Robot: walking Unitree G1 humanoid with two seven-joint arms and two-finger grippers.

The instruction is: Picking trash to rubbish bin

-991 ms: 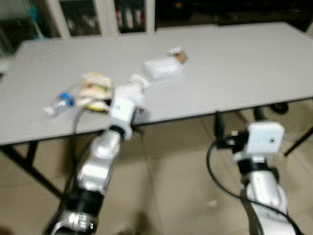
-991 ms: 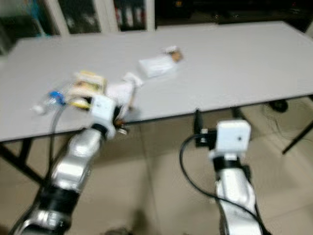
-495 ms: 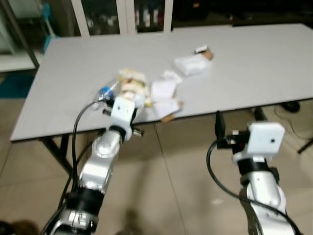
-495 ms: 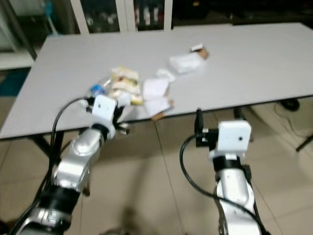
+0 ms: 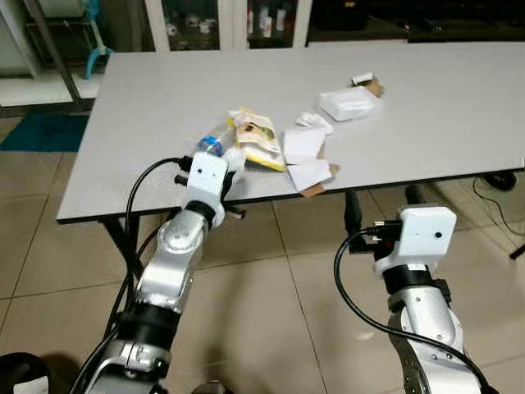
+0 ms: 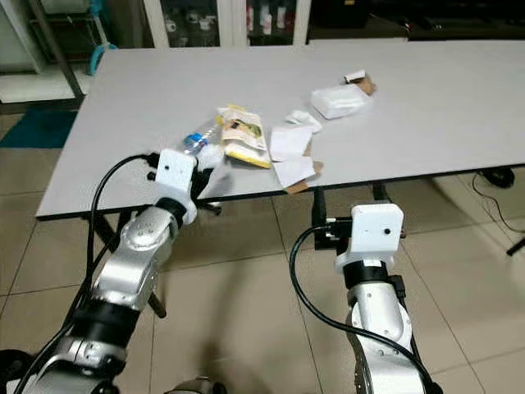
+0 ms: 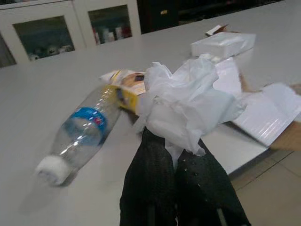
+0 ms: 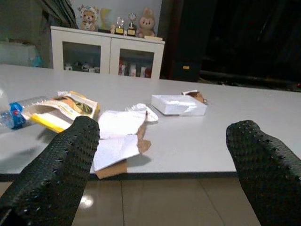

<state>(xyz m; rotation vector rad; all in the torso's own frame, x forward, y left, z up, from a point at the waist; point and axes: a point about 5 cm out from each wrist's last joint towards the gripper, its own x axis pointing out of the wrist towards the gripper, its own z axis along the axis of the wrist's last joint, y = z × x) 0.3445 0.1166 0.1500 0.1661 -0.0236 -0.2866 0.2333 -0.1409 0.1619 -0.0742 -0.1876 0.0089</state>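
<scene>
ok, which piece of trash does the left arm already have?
The crumpled white tissue, pinched in the left gripper jaws at the table edge. The bottle, yellow packet and torn cardboard lie loose.

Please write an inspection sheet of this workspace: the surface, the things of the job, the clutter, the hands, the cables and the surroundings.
Surface: grey table, trash lying near its front edge.
Job's things: tissue held in the left hand; bottle lying on its side; yellow packet; white papers, the front one over the table edge; white box; no bin seen.
Clutter: nothing seen.
Hands: left hand shut on the tissue at the table edge; right hand open, in front of the table edge.
Cables: black cables looping at both wrists.
Surroundings: tiled floor, white cabinets behind.
</scene>
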